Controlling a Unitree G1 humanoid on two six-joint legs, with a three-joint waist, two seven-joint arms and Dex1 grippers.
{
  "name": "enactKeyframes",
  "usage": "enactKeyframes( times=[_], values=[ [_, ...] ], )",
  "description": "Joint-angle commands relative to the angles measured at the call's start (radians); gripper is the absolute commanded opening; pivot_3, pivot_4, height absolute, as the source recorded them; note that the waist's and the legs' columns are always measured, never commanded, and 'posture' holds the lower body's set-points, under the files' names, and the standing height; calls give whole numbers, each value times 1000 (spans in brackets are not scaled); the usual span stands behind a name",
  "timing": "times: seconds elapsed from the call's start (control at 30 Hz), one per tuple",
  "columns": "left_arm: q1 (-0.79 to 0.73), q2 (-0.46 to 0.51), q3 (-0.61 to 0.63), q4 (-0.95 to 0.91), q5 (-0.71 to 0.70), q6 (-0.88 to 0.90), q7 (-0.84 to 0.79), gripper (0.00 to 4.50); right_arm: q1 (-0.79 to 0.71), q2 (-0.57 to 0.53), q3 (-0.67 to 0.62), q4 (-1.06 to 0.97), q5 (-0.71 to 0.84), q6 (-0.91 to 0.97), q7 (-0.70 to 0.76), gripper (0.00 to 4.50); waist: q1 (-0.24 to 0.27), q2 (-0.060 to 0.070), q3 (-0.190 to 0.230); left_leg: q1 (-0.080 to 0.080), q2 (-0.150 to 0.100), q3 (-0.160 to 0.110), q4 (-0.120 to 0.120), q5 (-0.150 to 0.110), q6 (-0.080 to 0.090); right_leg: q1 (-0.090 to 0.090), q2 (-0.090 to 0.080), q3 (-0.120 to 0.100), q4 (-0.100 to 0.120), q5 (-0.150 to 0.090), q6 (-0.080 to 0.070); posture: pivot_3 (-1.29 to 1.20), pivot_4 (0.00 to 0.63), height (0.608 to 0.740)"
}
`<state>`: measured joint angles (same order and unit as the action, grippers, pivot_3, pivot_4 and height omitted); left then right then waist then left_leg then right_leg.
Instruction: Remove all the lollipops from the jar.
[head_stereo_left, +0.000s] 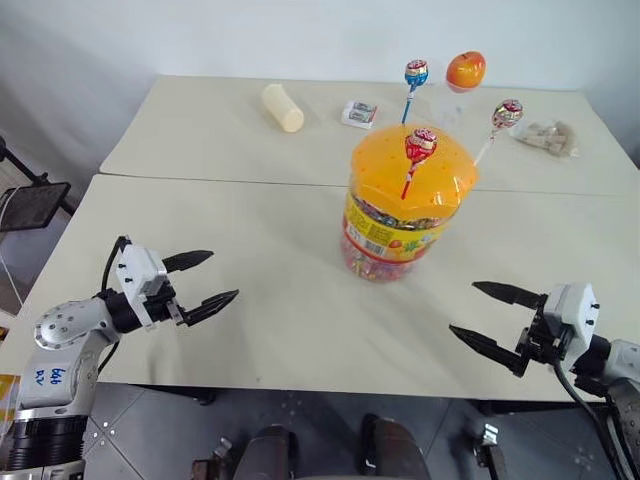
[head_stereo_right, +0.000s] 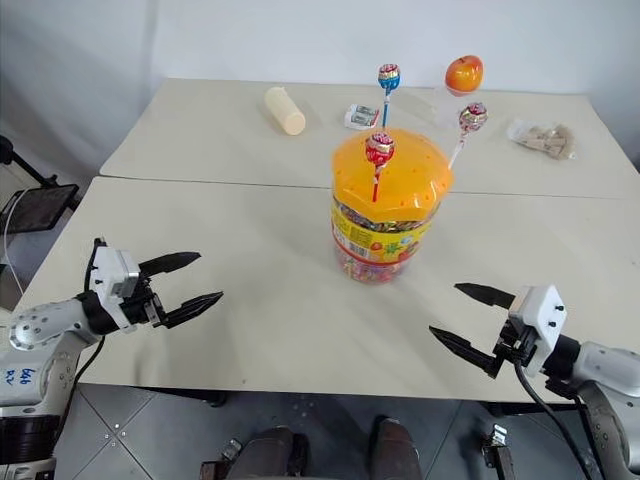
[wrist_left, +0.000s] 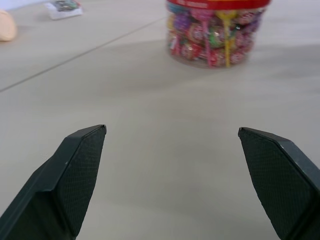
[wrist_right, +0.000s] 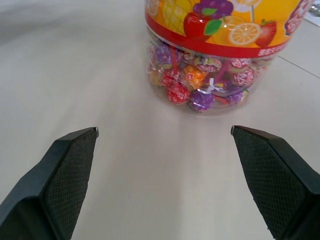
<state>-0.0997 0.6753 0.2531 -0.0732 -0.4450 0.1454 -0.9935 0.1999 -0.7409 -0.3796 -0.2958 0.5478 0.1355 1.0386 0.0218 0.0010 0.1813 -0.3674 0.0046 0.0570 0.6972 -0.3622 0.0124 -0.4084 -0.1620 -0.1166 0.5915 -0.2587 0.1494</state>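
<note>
Clear plastic jar with domed orange holed lid and yellow label band (head_stereo_left: 400, 215) upright mid-tabletop (head_stereo_left: 250, 290), wrapped candies inside. Three lollipops stuck in lid: red-stick one (head_stereo_left: 419, 147) at front, blue-stick one (head_stereo_left: 415, 75) at back, white-stick one (head_stereo_left: 506, 115) leaning out on right side. Left tool (head_stereo_left: 200, 281) released, empty, hovering over near left of tabletop. Right tool (head_stereo_left: 490, 317) released, empty, over near right. Both well apart from jar.
</note>
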Motion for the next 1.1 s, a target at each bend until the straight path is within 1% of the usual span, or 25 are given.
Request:
enactKeyframes(
  times=[0.03,0.07,0.13,0.2,0.23,0.27,0.3,0.33,0.5,0.53,0.63,0.7,0.77,0.83,0.9,0.97,1.03,1.1],
  values=[
    [5,9,-4,-20,7,-31,-14,4500,9,7,-47,-3,-9,-43,-9,4457,1,0,0,0,0,0,0,0,0,0,0,0,0,0,0,0,150,740],
    [-8,8,-2,-13,-5,-19,-13,4500,9,16,-54,-4,0,-46,-19,4457,1,0,0,0,0,0,0,0,0,0,0,0,0,0,0,0,150,740],
    [-53,-1,20,-5,-54,32,10,4500,4,70,-102,-23,62,-77,-45,4457,5,0,0,0,0,0,0,0,0,0,0,0,0,0,0,0,150,740],
    [-105,15,38,-15,-157,136,-20,4500,-9,139,-185,-70,195,-80,-95,4457,9,0,0,-1,0,-1,1,0,0,0,0,0,0,0,0,0,150,740],
    [-163,19,58,-27,-273,237,-28,4500,-13,160,-233,-111,273,-56,-146,4457,8,0,0,-2,0,-2,2,0,0,0,0,0,0,0,0,0,150,740],
    [-251,14,54,-37,-360,313,-35,4500,-6,171,-285,-172,355,-40,-191,4457,10,0,0,-1,0,-2,2,0,0,1,0,0,0,0,0,0,150,740],
    [-311,10,51,-42,-413,364,-35,4500,1,173,-318,-214,405,-27,-220,4457,14,0,0,-2,-1,-3,2,0,0,0,-1,0,1,0,0,0,150,740],
    [-364,6,38,-38,-437,401,-36,4500,8,174,-341,-252,441,-14,-256,4457,14,-1,0,-3,-1,-5,4,0,0,0,-1,0,2,1,1,0,150,740],
    [-582,-50,-87,44,-372,409,-70,4500,72,192,-401,-387,586,3,-327,4457,5,0,-1,2,-2,-3,0,-1,0,2,0,0,2,1,1,0,150,740],
    [-652,-76,-137,77,-347,411,-92,4500,97,200,-405,-413,596,3,-335,4457,4,0,-1,1,-2,-3,1,-1,0,2,0,0,2,1,1,0,150,740],
    [-798,-136,-237,164,-294,439,-120,4500,130,224,-399,-465,604,-14,-363,4457,5,-1,-1,-1,-2,-2,2,0,0,2,1,0,0,1,1,0,150,740],
    [-887,-187,-294,224,-266,466,-133,4500,142,231,-369,-515,696,-3,-375,4457,6,-1,-1,0,-2,-1,2,0,1,2,1,1,-1,1,1,0,150,740],
    [-938,-224,-321,266,-235,448,-154,4500,124,242,-357,-543,652,-35,-389,4457,5,-1,-1,0,-2,-1,2,0,1,2,1,1,-1,1,1,0,150,740],
    [-992,-278,-340,326,-193,432,-126,4500,120,245,-338,-578,604,-47,-407,4457,3,-1,-1,0,-2,0,2,0,1,1,1,1,-1,1,1,0,150,740],
    [-1039,-326,-343,375,-180,472,-85,4500,140,245,-310,-601,583,-44,-395,4457,4,-1,-1,0,-1,0,2,0,1,1,1,1,-1,1,2,0,150,740],
    [-1053,-359,-365,386,-154,450,-102,4500,171,257,-278,-600,534,-60,-338,4457,5,-2,0,-1,-1,0,2,0,1,1,1,1,-1,1,2,0,150,740],
    [-1060,-385,-379,390,-142,447,-122,4500,196,286,-256,-591,529,-100,-252,4457,7,-2,-1,-1,-2,0,2,-1,2,1,1,2,-1,1,2,0,150,740],
    [-1066,-388,-386,398,-127,463,-132,4500,212,290,-255,-582,515,-113,-231,4457,9,-2,-1,-1,-2,0,2,-1,2,1,1,2,-1,1,2,0,150,740]
  ],
)
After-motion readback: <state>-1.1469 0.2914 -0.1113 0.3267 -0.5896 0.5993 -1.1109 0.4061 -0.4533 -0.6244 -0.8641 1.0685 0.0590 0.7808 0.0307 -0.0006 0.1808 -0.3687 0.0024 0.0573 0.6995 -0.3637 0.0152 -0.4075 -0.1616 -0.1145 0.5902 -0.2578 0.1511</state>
